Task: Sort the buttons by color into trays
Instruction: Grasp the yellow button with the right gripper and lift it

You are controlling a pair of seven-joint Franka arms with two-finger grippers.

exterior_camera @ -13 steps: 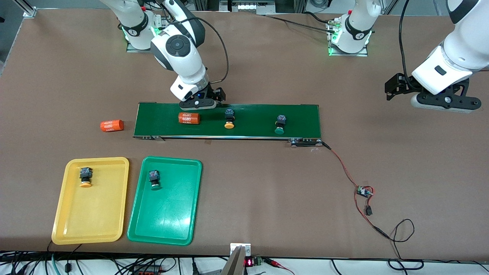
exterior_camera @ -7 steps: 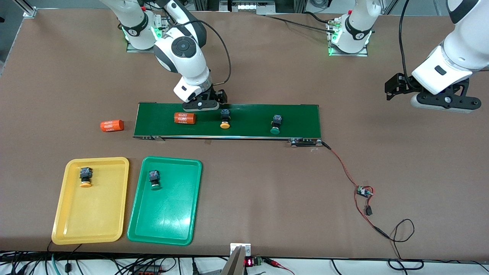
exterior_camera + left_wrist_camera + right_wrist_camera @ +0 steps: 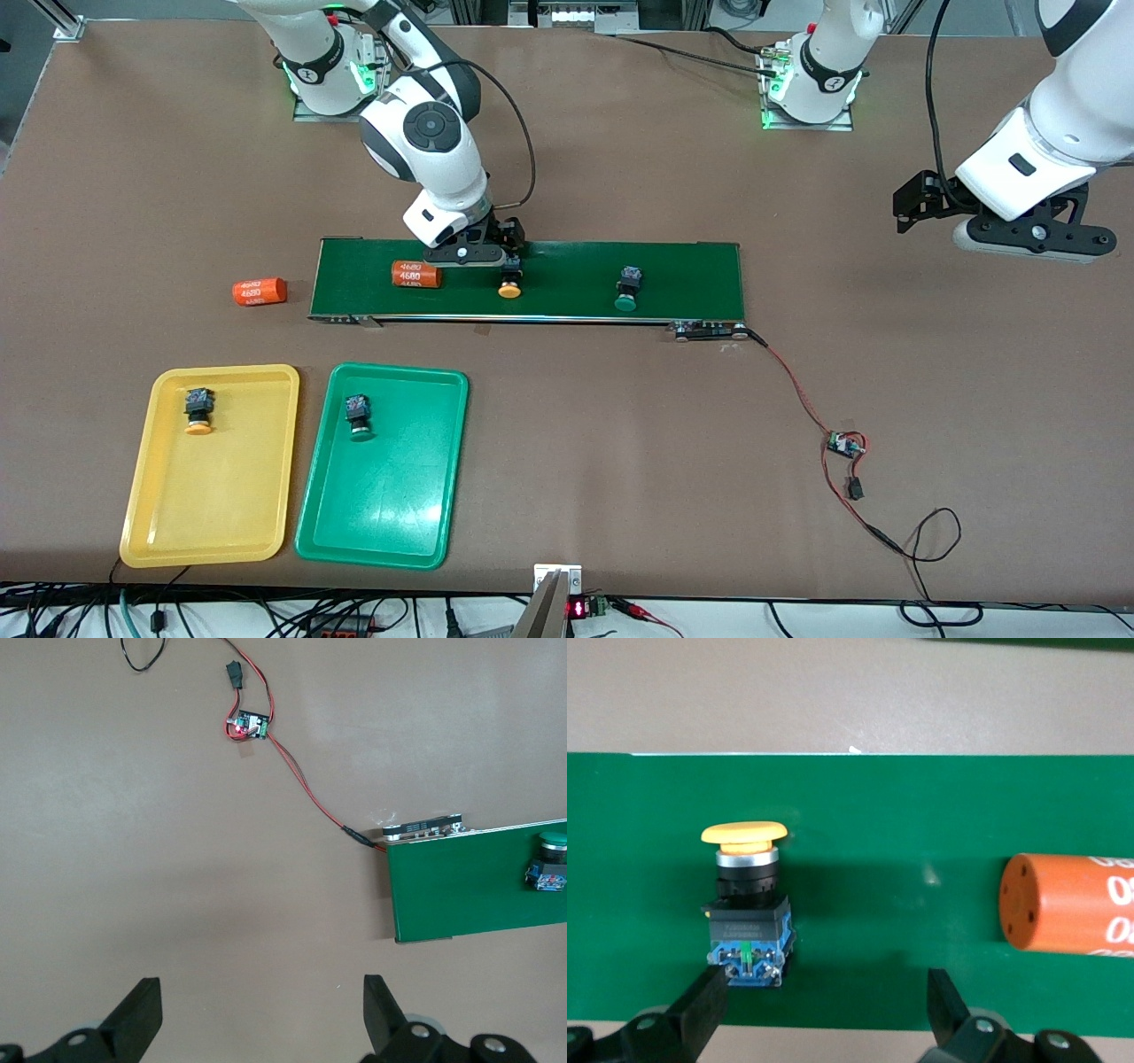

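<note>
Right hand (image 3: 824, 1005), spread, is just above the yellow button on the belt (image 3: 567, 301); left hand (image 3: 261, 1010) waits spread.

2 buttons (image 3: 509, 285) + cyl (image 3: 416, 275) on belt (image 3: 691, 266), 1 button per tray (image 3: 142, 496)

I count four buttons: two yellow-capped, one on the belt (image 3: 508, 283) and one in a tray (image 3: 198, 412); two green-capped, one on the belt (image 3: 626, 291) and one in a tray (image 3: 358, 416). Two trays: a yellow tray (image 3: 159, 532) and a green tray (image 3: 416, 532). Two orange cylinders (image 3: 416, 275) (image 3: 260, 291). One conveyor belt (image 3: 691, 275).
</note>
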